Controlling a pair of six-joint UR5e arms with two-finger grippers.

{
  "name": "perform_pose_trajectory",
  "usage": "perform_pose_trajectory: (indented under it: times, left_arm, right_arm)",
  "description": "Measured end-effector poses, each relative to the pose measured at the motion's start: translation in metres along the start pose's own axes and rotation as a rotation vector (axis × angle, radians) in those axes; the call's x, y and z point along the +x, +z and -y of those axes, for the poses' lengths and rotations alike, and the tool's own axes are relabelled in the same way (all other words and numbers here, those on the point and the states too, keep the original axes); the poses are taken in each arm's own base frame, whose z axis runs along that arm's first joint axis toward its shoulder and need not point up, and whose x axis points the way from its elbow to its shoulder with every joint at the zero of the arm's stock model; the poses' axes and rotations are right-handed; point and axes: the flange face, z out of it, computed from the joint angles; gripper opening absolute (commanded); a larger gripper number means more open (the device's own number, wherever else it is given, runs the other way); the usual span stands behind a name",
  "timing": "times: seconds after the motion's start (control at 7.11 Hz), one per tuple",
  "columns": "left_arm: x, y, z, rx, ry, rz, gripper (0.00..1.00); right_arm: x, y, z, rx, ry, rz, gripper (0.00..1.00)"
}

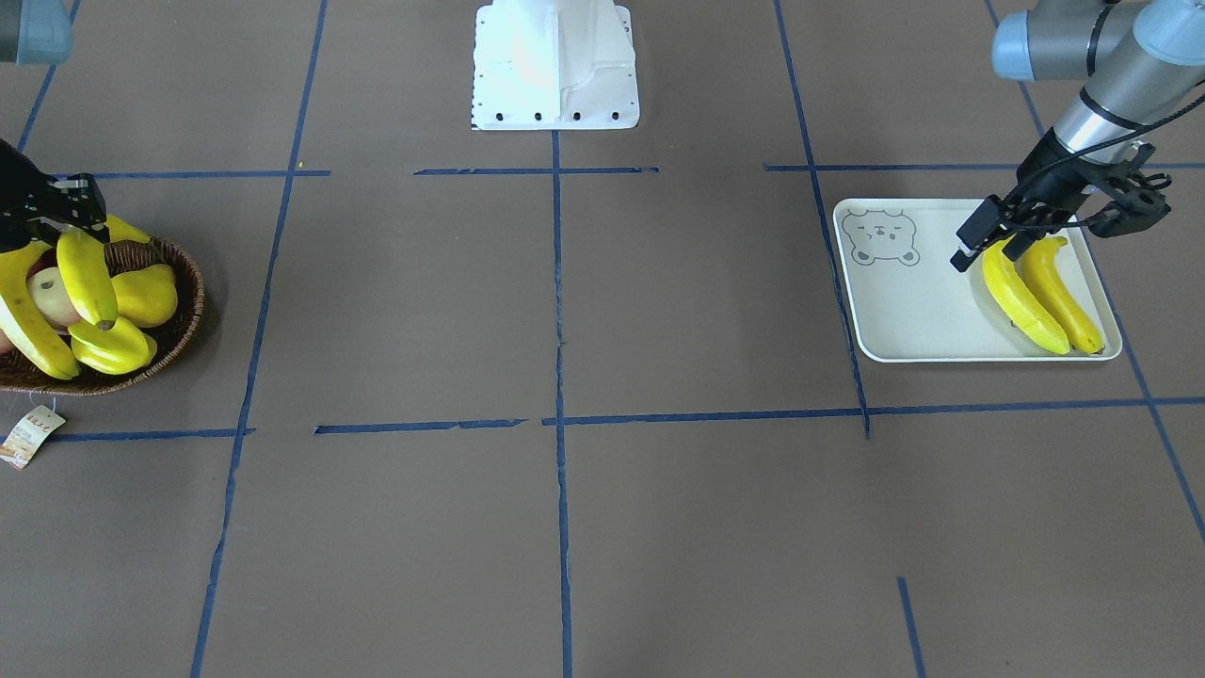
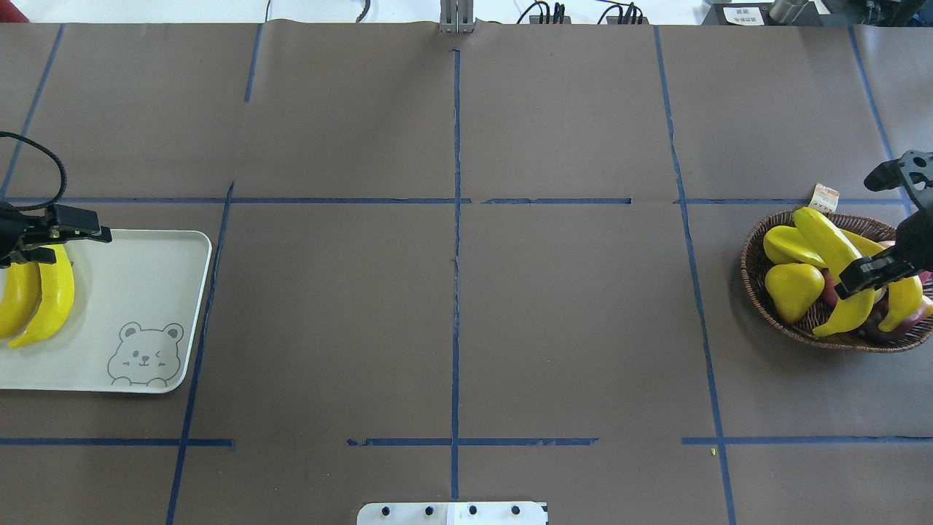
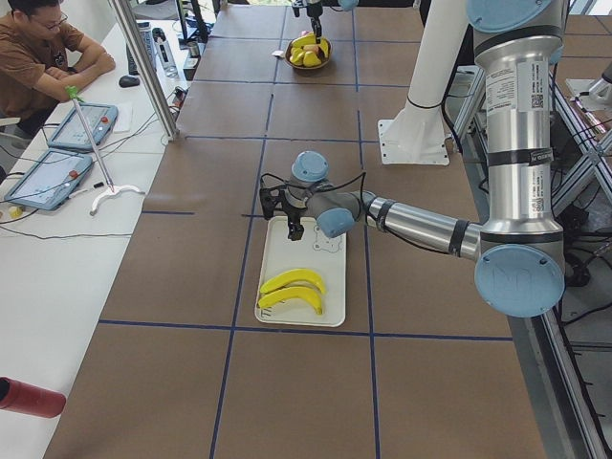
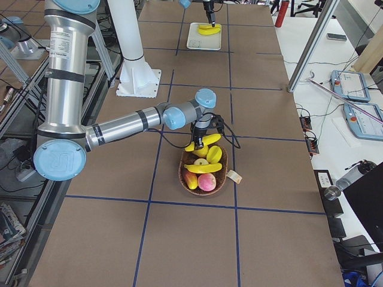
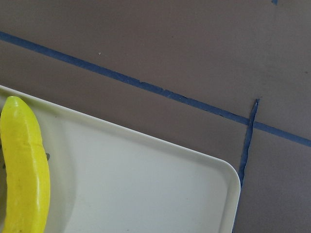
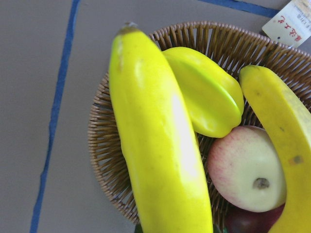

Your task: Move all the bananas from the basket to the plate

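- Brown paper-covered bench [image 1: 659, 527] with blue tape lines [image 1: 557, 282]; front-facing view, right side: left pincer [image 1: 1031, 237], spread, hangs over two long curved yellow bananas [image 1: 1021, 297] lying on the pale rectangular bear-print plate [image 1: 904, 311].
- Overhead view, right edge: right pincer [image 2: 860, 277] pinches a third banana [image 2: 827, 244] above the dark woven wicker basket [image 2: 758, 292]; a fourth banana [image 2: 904, 302] lies inside.
- Right wrist view: ridged yellow starfruit [image 6: 209, 97] and pink-blushed apple [image 6: 243, 165] in the basket.

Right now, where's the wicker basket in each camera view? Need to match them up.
Front-facing: basket at the left edge, mid-height.
Overhead: basket at the right edge, mid-height.
Exterior left: far end of the table, top centre.
Exterior right: near, centre of frame.
Left wrist: not in it.
Right wrist: fills most of the frame, under the fruit.
Landmark: its paper tag, also visible overhead, exterior right and right wrist.
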Motion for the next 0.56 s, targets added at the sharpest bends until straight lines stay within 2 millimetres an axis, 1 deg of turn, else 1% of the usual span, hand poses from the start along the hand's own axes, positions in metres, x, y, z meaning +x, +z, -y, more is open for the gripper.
perform_pose_trajectory:
  times: [0.14,0.28,0.42,0.56]
  left_arm:
    - [0.001,0.000,0.000,-0.001,0.001,-0.001,1.00]
    - [0.009,0.000,0.002,0.001,0.009,-0.014,1.00]
    - [0.035,-0.001,0.008,0.008,0.018,-0.051,1.00]
    - [0.072,-0.001,0.016,0.013,0.007,-0.102,1.00]
  right_arm:
    - [-0.002,-0.023,-0.009,0.029,-0.007,0.038,0.00]
    - [-0.013,-0.045,-0.009,0.065,-0.024,0.075,0.00]
    - [-0.031,-0.060,0.006,0.097,-0.045,0.112,0.00]
    - [-0.060,-0.071,0.032,0.124,-0.048,0.149,0.00]
